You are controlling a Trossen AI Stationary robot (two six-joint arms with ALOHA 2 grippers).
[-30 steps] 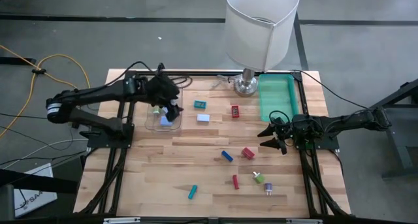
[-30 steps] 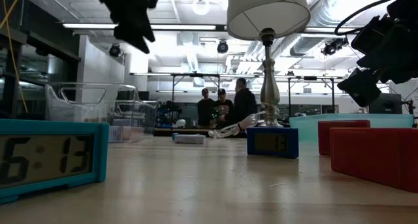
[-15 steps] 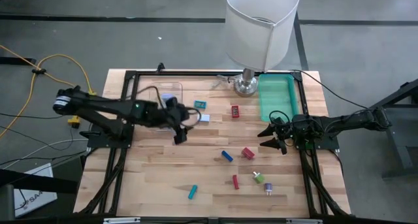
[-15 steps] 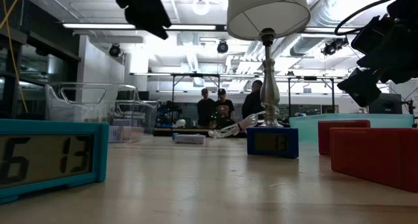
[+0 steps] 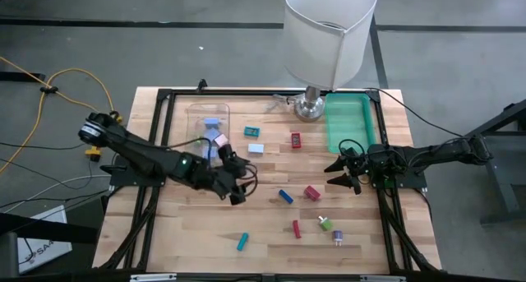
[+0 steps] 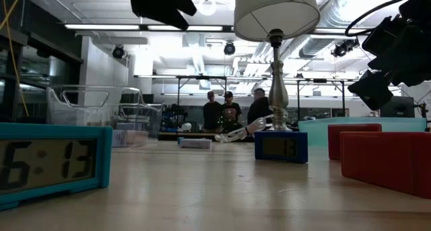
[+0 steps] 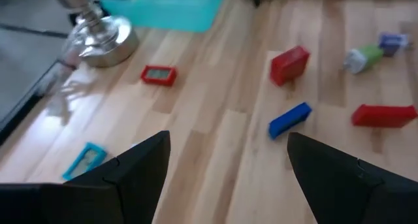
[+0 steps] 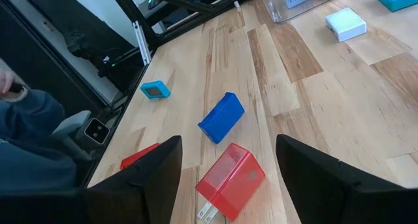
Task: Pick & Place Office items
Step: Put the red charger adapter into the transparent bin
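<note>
Left gripper [image 5: 236,187]: held spread and empty above the worktop [image 5: 205,224], near the dark blue block [image 5: 285,196].
Right gripper [image 5: 339,173]: held spread, parked beside the teal tray [image 5: 347,124].

Scattered flat over the table [image 5: 197,216]: dark blue block [image 5: 285,196] beside red block [image 5: 311,192], red bar [image 5: 297,228], green bit [image 5: 326,224], teal bit [image 5: 242,242] near the front. Farther back, white block [image 5: 256,148], teal clock [image 5: 252,131], red clock [image 5: 296,140]. Light blue blocks [image 5: 212,139] inside clear bin [image 5: 194,117].
</note>
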